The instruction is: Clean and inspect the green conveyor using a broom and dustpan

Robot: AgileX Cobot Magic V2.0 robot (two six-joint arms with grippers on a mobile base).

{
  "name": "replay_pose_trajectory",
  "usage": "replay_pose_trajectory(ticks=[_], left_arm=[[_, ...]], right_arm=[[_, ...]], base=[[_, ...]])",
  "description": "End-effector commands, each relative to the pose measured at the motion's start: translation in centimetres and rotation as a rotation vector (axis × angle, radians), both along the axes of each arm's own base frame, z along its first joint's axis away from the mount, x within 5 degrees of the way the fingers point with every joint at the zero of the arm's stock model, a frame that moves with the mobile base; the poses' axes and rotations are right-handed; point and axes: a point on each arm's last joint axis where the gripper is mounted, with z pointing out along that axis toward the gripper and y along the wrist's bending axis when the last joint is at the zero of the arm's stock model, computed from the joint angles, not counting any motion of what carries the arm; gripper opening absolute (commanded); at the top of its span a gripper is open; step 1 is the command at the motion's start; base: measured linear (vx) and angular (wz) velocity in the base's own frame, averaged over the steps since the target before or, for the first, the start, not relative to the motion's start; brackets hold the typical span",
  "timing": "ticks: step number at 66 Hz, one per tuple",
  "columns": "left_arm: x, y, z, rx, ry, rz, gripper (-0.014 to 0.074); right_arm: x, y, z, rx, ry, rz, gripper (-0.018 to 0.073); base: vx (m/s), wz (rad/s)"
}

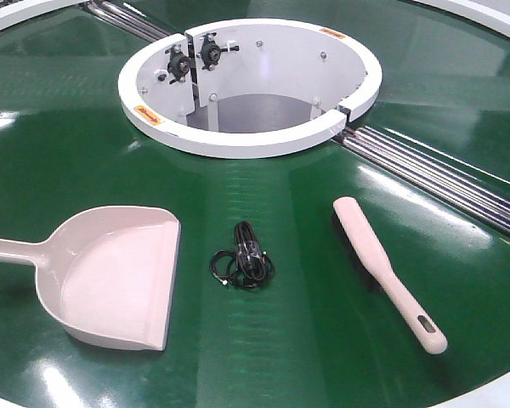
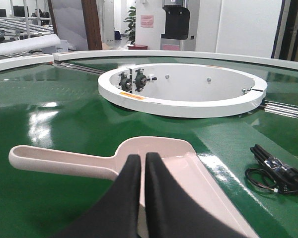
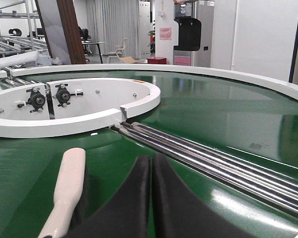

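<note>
Left hand (image 2: pixel 141 157): fingers pressed together, clamped on nothing, poised over the dustpan (image 2: pixel 179 163) about where handle meets pan. Right hand (image 3: pixel 151 159): likewise closed and empty, just to the right of the broom (image 3: pixel 69 183), alongside its bristled part.

On the green conveyor (image 1: pixel 68 153), in front of the white ring hub (image 1: pixel 255 140): dustpan at left, flat front edge facing right, handle running off the left of the front view. Broom at right, bristles down, slotted handle end nearest the camera. Between the two, apart from both, a small coil of black cable (image 1: pixel 242 259) (probably the thing to be swept up). Just beyond the broom's far tip, the silver rails (image 1: pixel 442 174).

Judged stage: the very start, neither tool picked up yet.

Risks from here:
- Coming down with fingers shut means shoving a tool instead of grasping it, so opening has to come first.
- Glossy belt and light plastic: an off-centre pinch on the dustpan handle is likely to swivel or skate the pan.
- Gripping the broom at the bristle end rather than the handle: poor leverage, and twisting in the grip.
- Sweeping too hard: cable snagged in the bristles or flicked past the pan.
- Sweeping toward the rails or the hub opening: cable possibly lost down a gap.
- Pan's front edge tilted off the belt: cable sliding underneath instead of in.
</note>
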Motion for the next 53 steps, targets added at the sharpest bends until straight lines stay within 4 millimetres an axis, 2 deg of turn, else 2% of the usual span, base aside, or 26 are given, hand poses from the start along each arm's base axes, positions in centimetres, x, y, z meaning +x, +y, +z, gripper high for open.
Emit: replay_pose_trajectory(ticks=[1, 53], left_arm=[[-0.08, -0.01, 0.48, -0.014, -0.084, -0.003, -0.0006], [-0.08, -0.01, 0.48, -0.014, -0.084, -0.003, -0.0006]], right_arm=[[-0.10, 0.06, 0.56, -0.018, -0.074, 0.005, -0.0008], [-0.10, 0.06, 0.56, -0.018, -0.074, 0.005, -0.0008]], base=[[0.00, 0.00], [0.00, 0.00]])
